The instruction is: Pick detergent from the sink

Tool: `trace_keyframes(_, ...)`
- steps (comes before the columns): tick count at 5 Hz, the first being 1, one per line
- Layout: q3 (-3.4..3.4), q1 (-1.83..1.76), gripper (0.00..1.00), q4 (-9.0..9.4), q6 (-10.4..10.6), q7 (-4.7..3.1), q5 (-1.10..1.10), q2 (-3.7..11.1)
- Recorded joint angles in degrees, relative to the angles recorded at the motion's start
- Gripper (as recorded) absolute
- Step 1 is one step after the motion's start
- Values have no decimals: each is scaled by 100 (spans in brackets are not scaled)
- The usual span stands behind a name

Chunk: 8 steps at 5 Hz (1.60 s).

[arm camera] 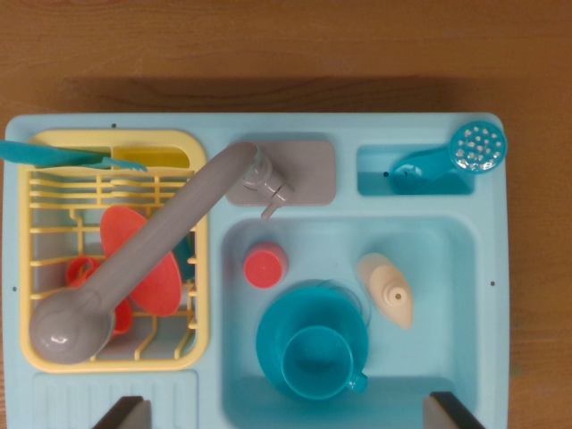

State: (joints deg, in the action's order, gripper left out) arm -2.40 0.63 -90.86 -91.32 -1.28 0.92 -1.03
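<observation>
Wrist view: the camera looks straight down on a light blue toy sink unit (447, 125) resting on a wooden desk (268, 45). The two dark fingertips of the claw (288, 413) show at the bottom edge of the picture, set wide apart with nothing between them.

The basin (447, 250) occupies the right half of the unit. The detergent (387, 289), a cream-coloured bottle, stands upright in the right part of the basin, its nozzle pointing up. It touches nothing else. A teal cup (315, 362) sits on a teal plate (277, 322) at the near centre of the basin. A small red cup (264, 265) stands in the basin's far left corner.

A grey faucet (152, 250) is mounted at the far edge and swings left over a yellow dish rack (54, 143). The rack holds a red plate (147, 268) and a teal utensil (63, 156). A blue sprayer (451, 159) rests in the far right recess.
</observation>
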Motion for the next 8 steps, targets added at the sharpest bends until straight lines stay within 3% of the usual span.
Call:
trace_keyframes(5,-18,14,0,121,171,-111,-11,34)
trace_keyframes(6,-31,25,0,211,299,-193,-20,60)
trace_keyframes(7,-31,25,0,211,299,-193,-20,60)
trace_keyframes(8,-47,37,0,317,450,-291,-29,90)
